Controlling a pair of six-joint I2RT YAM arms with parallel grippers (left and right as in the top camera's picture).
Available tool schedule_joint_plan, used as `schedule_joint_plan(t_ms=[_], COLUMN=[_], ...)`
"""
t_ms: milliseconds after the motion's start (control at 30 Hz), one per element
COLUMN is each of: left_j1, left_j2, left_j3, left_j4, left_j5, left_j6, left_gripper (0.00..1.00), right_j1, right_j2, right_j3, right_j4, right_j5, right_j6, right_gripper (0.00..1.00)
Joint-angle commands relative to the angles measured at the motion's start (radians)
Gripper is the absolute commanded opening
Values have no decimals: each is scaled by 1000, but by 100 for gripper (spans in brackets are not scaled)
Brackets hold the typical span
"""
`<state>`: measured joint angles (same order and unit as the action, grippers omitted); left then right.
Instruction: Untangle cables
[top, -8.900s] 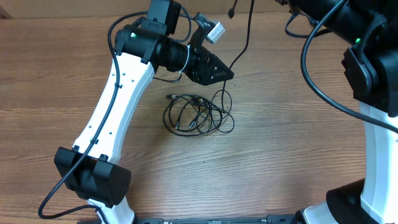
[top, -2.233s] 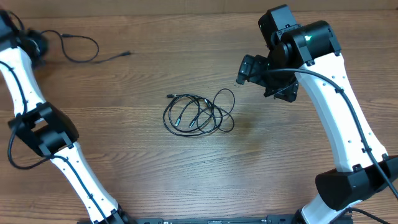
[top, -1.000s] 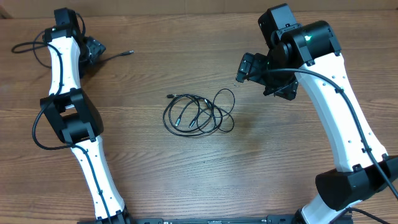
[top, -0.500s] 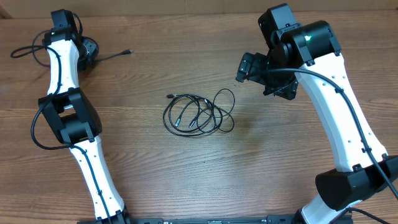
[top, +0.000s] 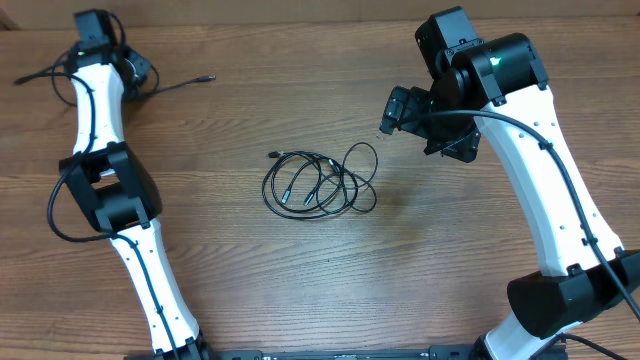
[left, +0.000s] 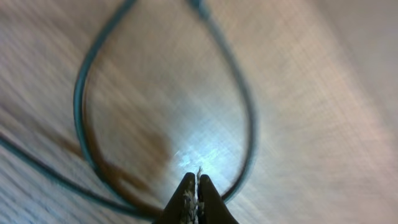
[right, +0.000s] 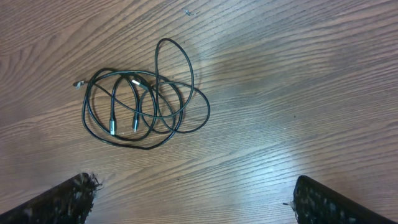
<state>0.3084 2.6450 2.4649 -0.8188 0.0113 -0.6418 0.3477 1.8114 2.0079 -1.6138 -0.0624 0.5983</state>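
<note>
Tangled cables (top: 320, 185) lie on the counter (top: 300, 290); the right end effector (right: 196, 196) hangs near them, spread wide; the left end effector (left: 196, 198) — far corner — is pressed together, a loose cable (left: 76, 106) looping ahead.

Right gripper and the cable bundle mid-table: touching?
Apart. The right wrist view shows the right gripper open, its fingers at the frame's bottom corners, with bare table between them and the cable bundle.

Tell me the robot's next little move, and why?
Probably open the left gripper and lift it away from the loose cable at the far corner. Its jaws are shut and that cable already lies clear of the tangle, while the right gripper hangs open close by the rest.
</note>
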Motion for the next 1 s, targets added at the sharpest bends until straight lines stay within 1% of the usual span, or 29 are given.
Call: schedule_joint_plan(t_ms=[0,67,100,133,167,200,233,267,300,367,400,433,467,500,533,567,633,667,733,767,800,833,867,933,967], left_j1=[63,77,83,86,91,91,91,91,91,91,94,97,97,89,64,47,0,-37,-90,-124,-162,-203,-235,-320,-351], left_j2=[-8,-8,-8,-8,-8,-8,-8,-9,-16,-29,-42,-63,-84,-90,-93,-93,-93,-93,-93,-92,-92,-92,-92,-92,-92], left_j3=[143,158,158,158,156,156,156,157,166,182,197,215,221,221,221,221,221,221,221,220,220,220,220,218,216], left_j4=[2,-18,-39,-60,-114,-141,-154,-166,-188,-218,-235,-257,-289,-301,-331,-354,-435,-509,-610,-661,-709,-752,-780,-834,-850], left_j5=[115,129,132,132,119,113,114,133,207,322,422,590,754,840,982,1035,1101,1102,1070,1023,949,841,770,581,521], left_j6=[44,44,44,44,44,50,70,108,167,174,175,175,174,173,199,233,351,443,547,590,616,621,621,620,620], left_gripper=[4,4,12,34,56,61,64,67,75,80,83,91,91,92,97,100,100,100,100,100,100,100,100,100,100], right_j1=[5,5,5,5,5,5,5,5,5,5,5,5,4,3,3,3,0,-9,-29,-41,-60,-85,-93,-135,-149], right_j2=[-2,-2,-2,-2,-2,-2,-2,-2,-2,-2,-2,-2,-2,-2,-2,-2,-2,-2,-2,-2,-2,-2,-2,-2,-2], right_j3=[-1,-1,0,-1,-1,-1,-1,-1,-1,-1,-1,-1,-1,-1,-1,-1,-2,-2,-5,-5,-5,-6,-6,-6,-6], right_j4=[5,10,14,19,27,30,33,34,36,39,42,47,51,57,68,74,79,77,70,62,50,34,29,3,-7], right_j5=[8,8,8,8,8,8,8,9,17,45,68,101,122,139,174,192,220,229,230,230,230,231,230,230,230], right_j6=[2,2,2,2,2,2,2,2,2,2,2,3,3,3,3,3,3,3,3,2,2,2,2,2,2], right_gripper=[100,100,100,100,100,100,100,100,100,100,100,100,100,100,100,100,100,100,100,100,100,100,100,100,100])
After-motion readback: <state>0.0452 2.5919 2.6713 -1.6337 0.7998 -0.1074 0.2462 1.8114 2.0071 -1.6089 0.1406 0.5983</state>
